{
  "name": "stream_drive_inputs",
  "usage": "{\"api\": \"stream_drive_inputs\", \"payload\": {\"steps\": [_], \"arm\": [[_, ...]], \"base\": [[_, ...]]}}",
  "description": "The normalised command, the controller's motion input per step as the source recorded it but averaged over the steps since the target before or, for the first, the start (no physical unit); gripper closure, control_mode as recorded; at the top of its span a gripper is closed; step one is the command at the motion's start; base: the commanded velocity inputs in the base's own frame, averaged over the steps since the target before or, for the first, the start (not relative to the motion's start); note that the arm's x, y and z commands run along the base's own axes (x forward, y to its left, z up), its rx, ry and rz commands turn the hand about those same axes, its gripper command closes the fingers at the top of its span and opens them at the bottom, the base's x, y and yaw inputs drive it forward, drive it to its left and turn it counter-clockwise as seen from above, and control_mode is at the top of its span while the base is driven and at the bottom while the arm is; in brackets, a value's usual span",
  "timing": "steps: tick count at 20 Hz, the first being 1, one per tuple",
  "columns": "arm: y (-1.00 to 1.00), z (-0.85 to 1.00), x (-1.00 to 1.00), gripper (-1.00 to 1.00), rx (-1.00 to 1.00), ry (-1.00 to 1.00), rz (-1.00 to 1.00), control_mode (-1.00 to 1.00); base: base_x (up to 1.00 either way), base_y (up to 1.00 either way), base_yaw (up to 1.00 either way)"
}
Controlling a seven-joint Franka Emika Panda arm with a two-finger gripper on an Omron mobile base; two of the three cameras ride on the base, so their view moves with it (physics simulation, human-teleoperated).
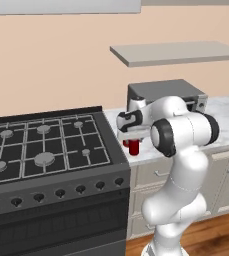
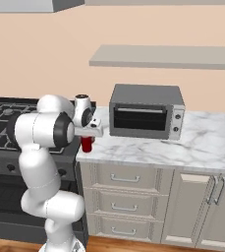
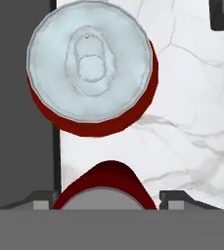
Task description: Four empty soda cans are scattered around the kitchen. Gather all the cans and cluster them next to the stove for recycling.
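Here we are setting a red can [image 3: 106, 188] down on the marble counter [image 3: 191, 122], right by the stove [image 1: 46, 145] edge and close beside another red can [image 3: 91, 68] already standing there. The gripper [image 3: 106, 197] straddles the can, jaws just loosening. We should open fully, then lift straight up so neither can gets clipped or tipped.
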Motion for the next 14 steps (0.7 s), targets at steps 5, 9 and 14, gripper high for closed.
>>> {"api": "stream_drive_inputs", "payload": {"steps": [5,9,14], "arm": [[-0.01,0.00,-0.29,-1.00,0.00,-0.01,0.00,-1.00],[-0.02,0.00,-0.07,-1.00,0.00,-0.02,0.00,-1.00],[-0.03,0.11,-0.02,-1.00,0.00,-0.04,0.00,-1.00]], "base": [[0.00,0.00,0.00],[0.00,0.00,0.00],[0.00,0.00,0.00]]}}
